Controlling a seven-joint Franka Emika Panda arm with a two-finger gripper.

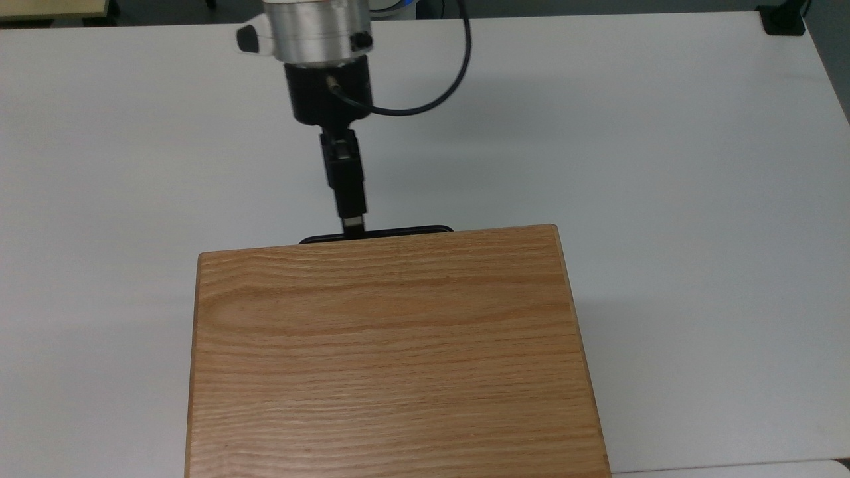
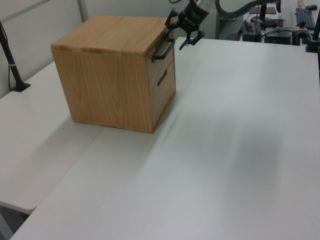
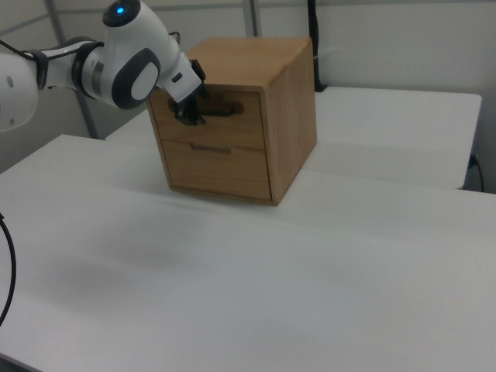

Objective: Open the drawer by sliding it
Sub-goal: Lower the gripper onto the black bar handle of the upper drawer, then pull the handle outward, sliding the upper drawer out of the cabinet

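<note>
Black two-finger pincer [image 2: 183, 39] at the long black bar handle [image 3: 218, 111] of the shut light oak drawer [image 3: 219, 120].

The drawer sits flush in the top of the oak cabinet [image 1: 392, 352] on the white tabletop [image 1: 664, 166]. Its front faces the arm, towards the top view's upper edge; the handle's long axis runs level across that front. The pincer's fingers are apart, one above and one below the bar near its end on the top view's left.

Cabinet [image 1: 392, 352]: grained oak, satin. Drawer [image 3: 213, 118] handle [image 1: 398, 232]: matt black. Table [image 1: 664, 133]: smooth matt white.
</note>
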